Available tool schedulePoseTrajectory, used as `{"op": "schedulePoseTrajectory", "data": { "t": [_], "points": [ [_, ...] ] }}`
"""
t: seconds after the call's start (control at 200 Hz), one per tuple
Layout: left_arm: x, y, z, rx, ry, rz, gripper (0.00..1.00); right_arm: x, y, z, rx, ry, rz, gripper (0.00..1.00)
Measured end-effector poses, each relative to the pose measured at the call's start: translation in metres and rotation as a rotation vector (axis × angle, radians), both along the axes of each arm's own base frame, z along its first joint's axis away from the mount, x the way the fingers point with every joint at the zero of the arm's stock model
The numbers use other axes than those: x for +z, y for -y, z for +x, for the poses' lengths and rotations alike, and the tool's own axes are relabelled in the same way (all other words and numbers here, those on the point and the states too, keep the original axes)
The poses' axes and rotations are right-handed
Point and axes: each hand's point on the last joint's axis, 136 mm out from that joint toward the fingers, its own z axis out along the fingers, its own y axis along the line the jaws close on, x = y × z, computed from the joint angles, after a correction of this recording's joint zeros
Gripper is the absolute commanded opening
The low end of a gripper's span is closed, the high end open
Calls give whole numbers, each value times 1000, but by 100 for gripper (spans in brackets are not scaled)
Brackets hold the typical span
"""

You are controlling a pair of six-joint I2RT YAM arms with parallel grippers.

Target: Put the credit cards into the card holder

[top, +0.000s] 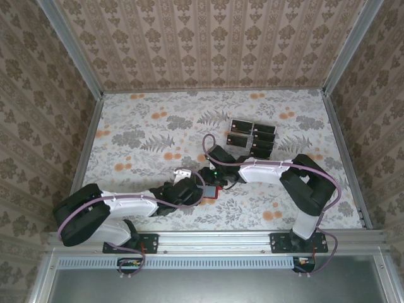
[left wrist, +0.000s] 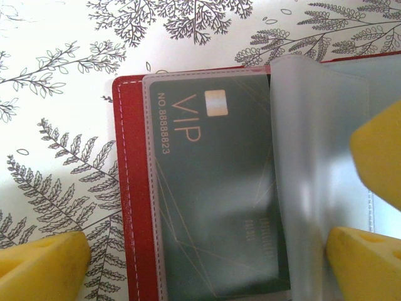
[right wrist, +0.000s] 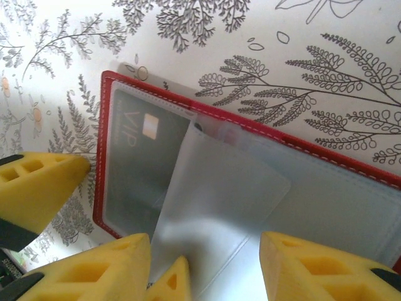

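Note:
The red card holder [left wrist: 128, 188] lies open on the table. One black VIP credit card [left wrist: 213, 188] sits in its left clear pocket. A frosted plastic sleeve [right wrist: 219, 188] stands lifted up from the holder's fold. My left gripper [left wrist: 200, 266] is open wide, one finger outside the holder's red edge and the other against the sleeve. My right gripper [right wrist: 203, 276] is open with the sleeve between its fingers, not pinched. From above, both grippers meet over the card holder [top: 212, 191], the left gripper [top: 192, 188] beside the right gripper [top: 224, 178]. Several more credit cards [top: 252, 136] lie grouped farther back.
The table has a floral cloth [top: 145, 126] and is walled on three sides by patterned panels. The right arm [top: 303, 180] curves in from the right. The left arm [top: 113, 208] lies low along the near edge.

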Motion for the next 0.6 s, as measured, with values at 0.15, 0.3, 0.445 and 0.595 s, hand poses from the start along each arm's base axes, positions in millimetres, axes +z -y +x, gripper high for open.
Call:
{"op": "schedulePoseTrajectory", "data": {
  "t": [0.15, 0.3, 0.445, 0.595],
  "points": [
    [0, 0, 0, 0, 1, -1, 100, -6, 0, 2, -13, -8, 7, 51],
    [1, 0, 0, 0, 1, -3, 100, -6, -2, 5, -27, -10, 31, 51],
    [5, -3, -1, 2, 4, -1, 100, -5, -5, 7, -36, -16, 67, 51],
    [30, -10, 1, 24, 52, -40, 100, -3, -8, 8, -44, -25, 102, 51]
  ]
}}
